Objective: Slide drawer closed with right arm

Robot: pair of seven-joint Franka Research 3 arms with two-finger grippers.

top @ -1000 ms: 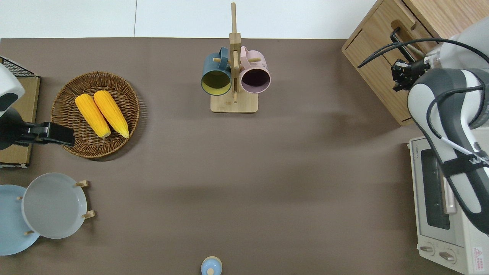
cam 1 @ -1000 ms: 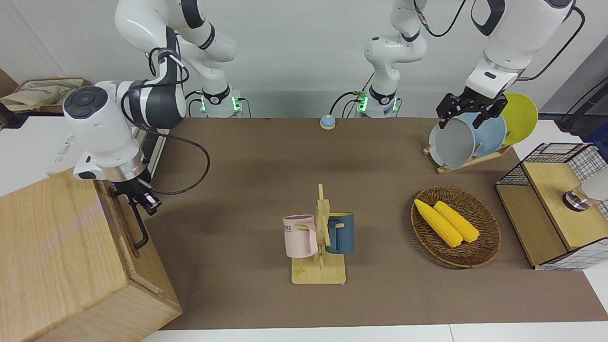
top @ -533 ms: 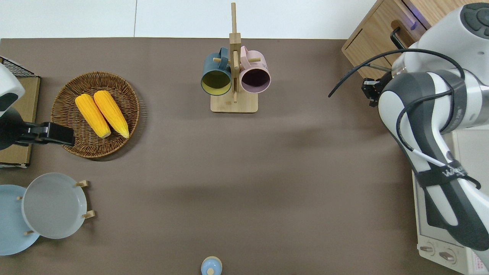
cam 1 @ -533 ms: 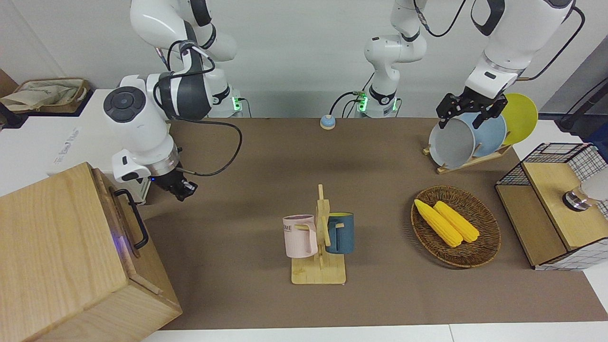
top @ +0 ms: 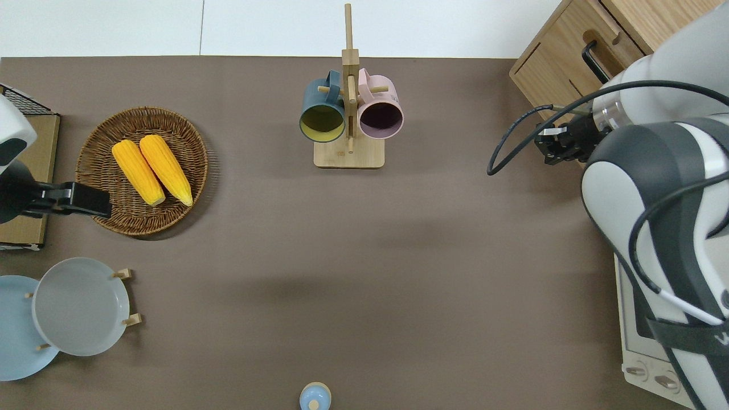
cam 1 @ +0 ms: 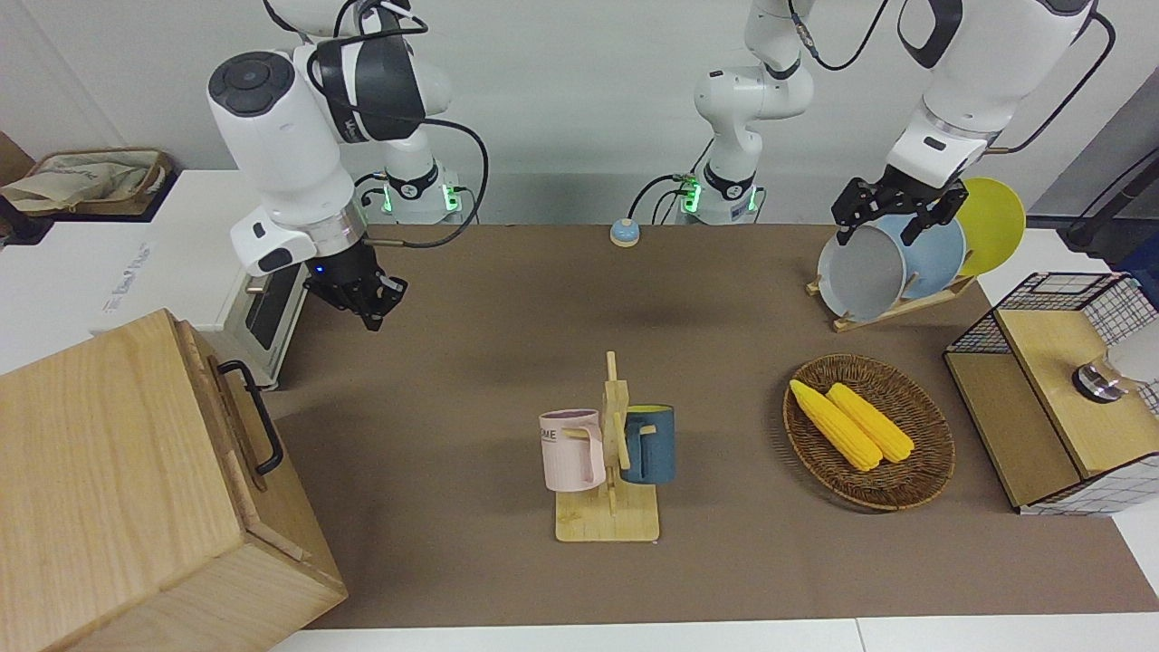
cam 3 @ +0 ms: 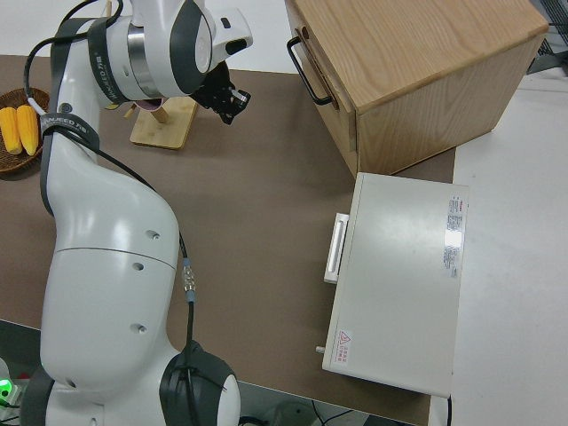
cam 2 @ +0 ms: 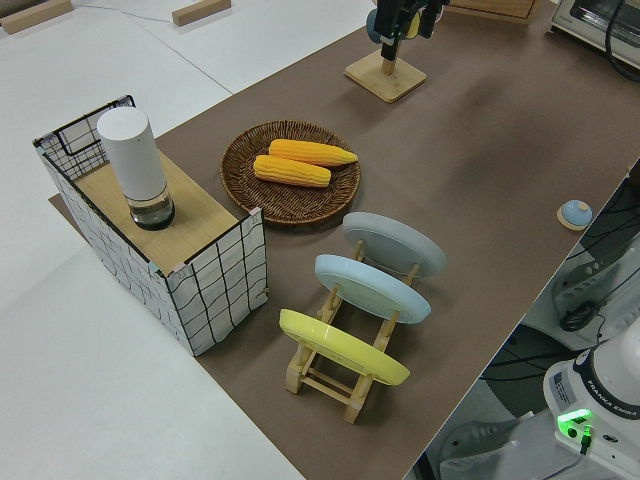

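Observation:
The drawer (cam 1: 224,412) sits pushed in, flush with the face of the big pale-wood cabinet (cam 1: 109,480), at the right arm's end of the table. Its black bar handle (cam 1: 260,426) is free. It also shows in the overhead view (top: 569,40) and in the right side view (cam 3: 325,71). My right gripper (cam 1: 369,306), blue light on its wrist, is up in the air with fingers together and nothing in them. In the overhead view (top: 551,149) it is over the brown mat just off the cabinet's face, apart from the handle. The left arm is parked.
A white oven (top: 646,341) stands beside the cabinet, nearer the robots. A wooden mug rack (cam 1: 608,507) with a pink and a blue mug is mid-table. A wicker basket (cam 1: 924,471) with two corn cobs, a plate rack (cam 1: 892,312) and a mesh box (cam 1: 1041,444) are toward the left arm's end.
My right gripper has left the drawer handle, risen and drawn back toward the robots and the table's middle. The drawer stays shut. The left arm has not moved.

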